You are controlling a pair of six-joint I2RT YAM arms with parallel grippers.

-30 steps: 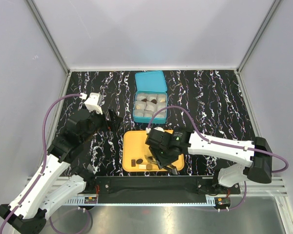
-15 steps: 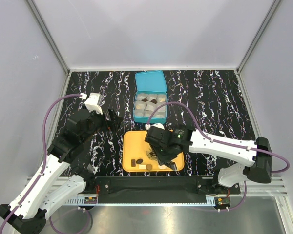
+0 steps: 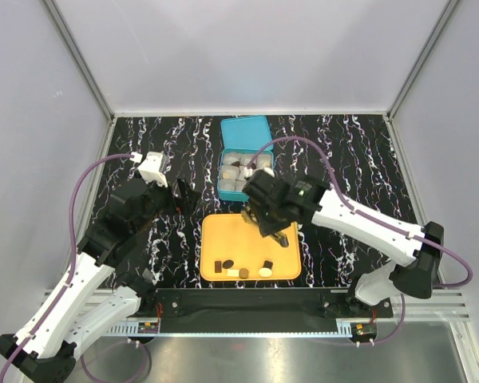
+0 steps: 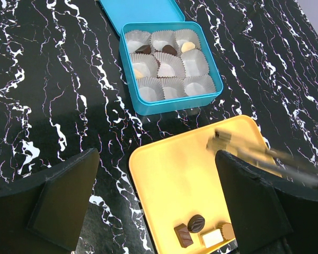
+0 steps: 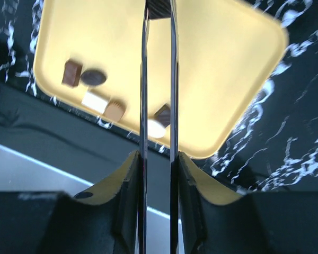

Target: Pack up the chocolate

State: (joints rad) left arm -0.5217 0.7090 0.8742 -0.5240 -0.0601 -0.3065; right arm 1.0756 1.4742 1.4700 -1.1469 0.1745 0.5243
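Several chocolate pieces (image 3: 228, 262), dark, brown and cream, lie along the near edge of the orange tray (image 3: 223, 235). My right gripper (image 3: 254, 221) carries two thin blades over the tray's far half. In the right wrist view the right gripper (image 5: 159, 10) is shut on a dark ridged chocolate (image 5: 159, 6) at the blade tips. The teal box (image 4: 217, 84) has white paper cups, and a few hold chocolate (image 4: 169, 50). My left gripper (image 4: 159, 211) is open and empty, up over the table to the tray's left.
The box's teal lid (image 3: 246, 132) lies open behind it on the black marbled table. A metal rail (image 3: 247, 303) runs along the near edge just below the tray. The right arm's purple cable (image 3: 303, 148) arcs over the box.
The right gripper has risen from the chocolates at the tray's near edge and swung toward the far side, its blades closing on a dark piece. The left arm has not moved.
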